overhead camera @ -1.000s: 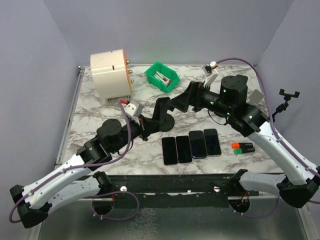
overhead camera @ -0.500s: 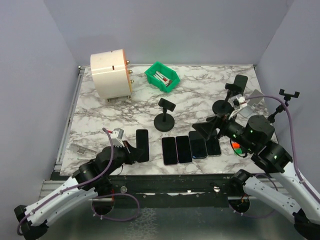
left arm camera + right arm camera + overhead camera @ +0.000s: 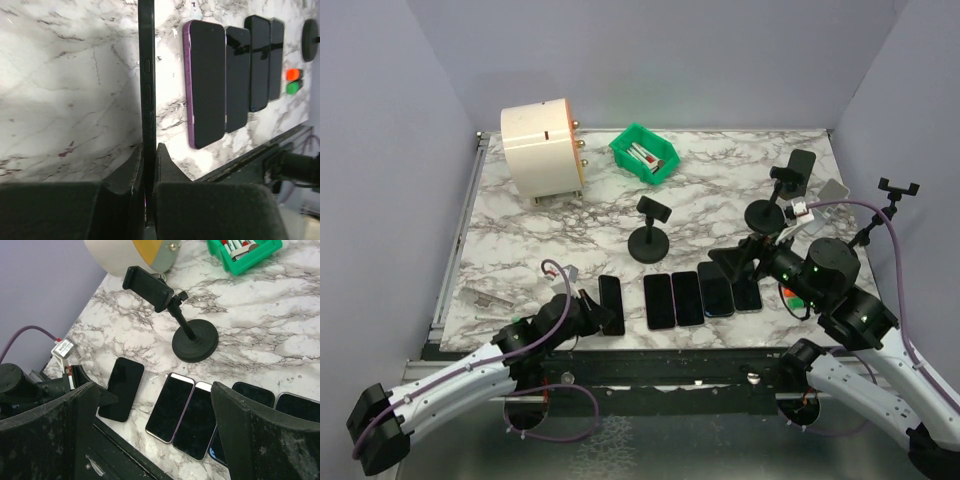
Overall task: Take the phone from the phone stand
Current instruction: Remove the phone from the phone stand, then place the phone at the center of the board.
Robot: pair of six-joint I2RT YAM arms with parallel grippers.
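Marble tabletop (image 3: 720,180) — phone stand (image 3: 649,238) at centre frame empty.
Left gripper (image 3: 148,150) clenches the phone (image 3: 610,303), lower left, unreleased; right gripper (image 3: 154,390) gapes.

The phone stand (image 3: 649,232) stands mid-table (image 3: 520,240). Before it, four phones (image 3: 687,297) lie side by side. A fifth phone (image 3: 611,303) sits left of that row, seemingly flat. Behind the stand is a bin (image 3: 644,153), behind-left a drum (image 3: 542,148), and to its right a second stand (image 3: 763,214).

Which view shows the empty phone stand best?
Right wrist: the empty phone stand is large, with clamp, stem and base clear. Top external shows it small and whole; left wrist does not show it.
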